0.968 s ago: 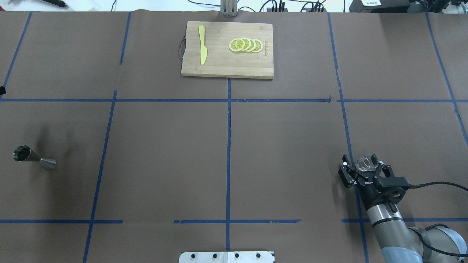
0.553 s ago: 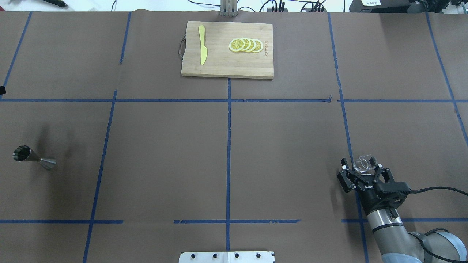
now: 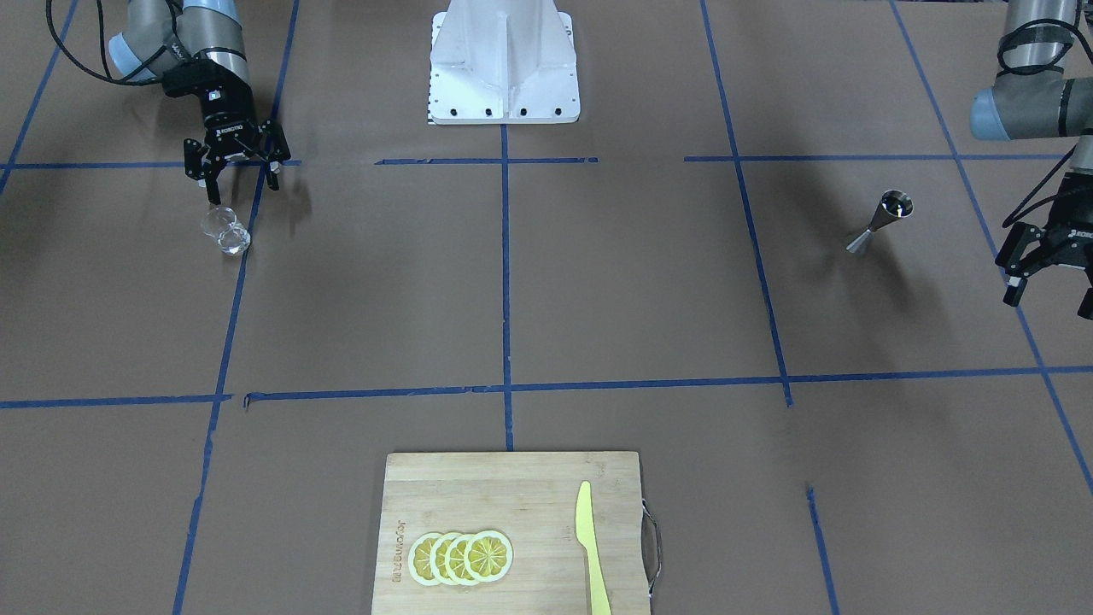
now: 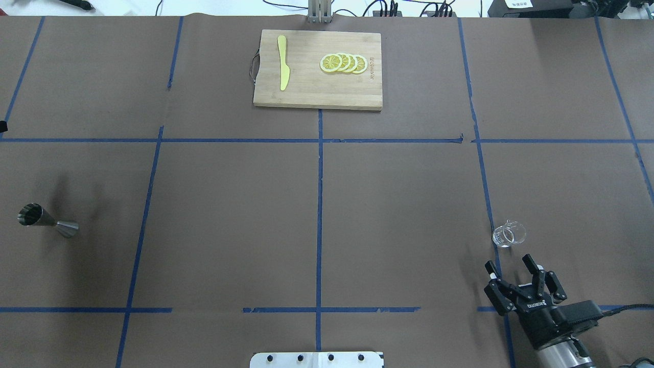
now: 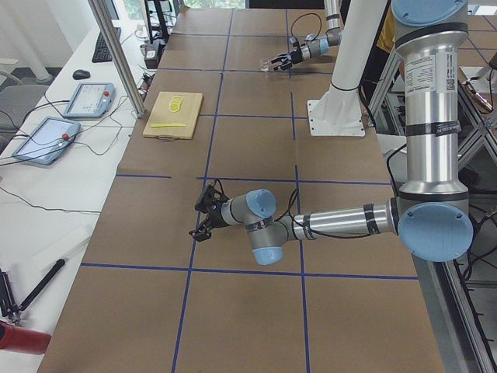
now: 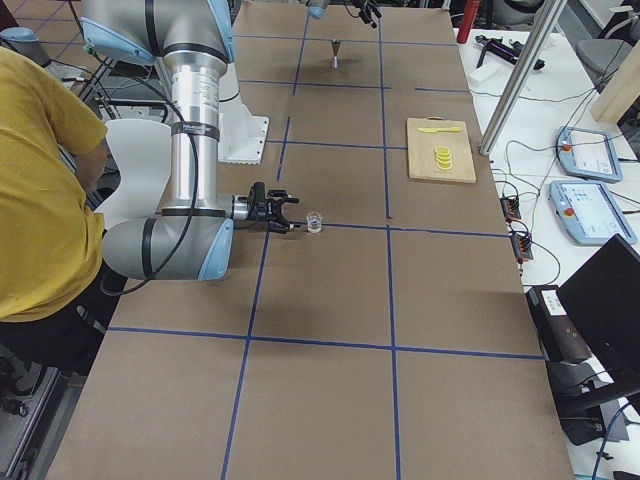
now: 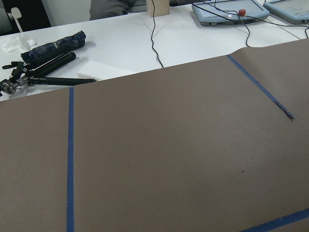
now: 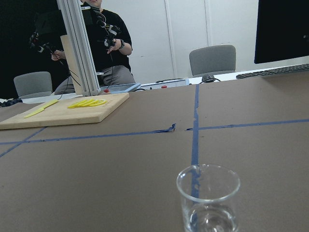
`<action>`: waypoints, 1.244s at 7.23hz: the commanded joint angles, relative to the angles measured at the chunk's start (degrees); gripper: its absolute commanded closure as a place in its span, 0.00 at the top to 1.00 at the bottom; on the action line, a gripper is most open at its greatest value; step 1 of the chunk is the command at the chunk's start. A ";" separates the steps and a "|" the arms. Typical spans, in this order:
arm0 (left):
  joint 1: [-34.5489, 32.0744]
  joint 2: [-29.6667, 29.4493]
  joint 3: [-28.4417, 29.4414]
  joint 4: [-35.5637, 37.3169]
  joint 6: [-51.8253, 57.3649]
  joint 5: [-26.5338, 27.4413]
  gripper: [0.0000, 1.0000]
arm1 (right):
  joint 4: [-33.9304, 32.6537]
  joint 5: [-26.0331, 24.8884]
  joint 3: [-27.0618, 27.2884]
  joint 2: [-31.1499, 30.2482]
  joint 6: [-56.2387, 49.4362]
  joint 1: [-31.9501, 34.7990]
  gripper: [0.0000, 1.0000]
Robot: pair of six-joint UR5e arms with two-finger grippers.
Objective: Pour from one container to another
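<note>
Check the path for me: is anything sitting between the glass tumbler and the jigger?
Nothing visible. Between the glass tumbler and the jigger only the paper-covered table shows, crossed by flat tape lines. The cutting board lies well off that line, at the far edge.

R gripper [image 4: 509, 264] jaws wide, horiz., arm low; L gripper [image 3: 1049, 296] jaws wide too, arm far out L.

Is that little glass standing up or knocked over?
Upright. The glass tumbler stands on its thick base, rim up, apart from the open right gripper.
</note>
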 commanded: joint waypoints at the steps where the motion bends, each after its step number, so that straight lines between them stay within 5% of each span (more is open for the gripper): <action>1: 0.00 -0.09 -0.09 0.00 -0.24 0.00 1.00 | 8.41 -2.27 -0.16 -5.95 -0.21 -2.78 1.00; 5: 0.17 -0.44 0.17 0.00 -0.77 0.09 1.00 | 23.89 1.39 -0.51 -11.43 -6.95 1.13 1.00; 9: 0.18 -0.44 0.35 0.00 -0.77 0.17 1.00 | 23.83 29.03 -0.33 -8.10 -18.37 27.20 1.00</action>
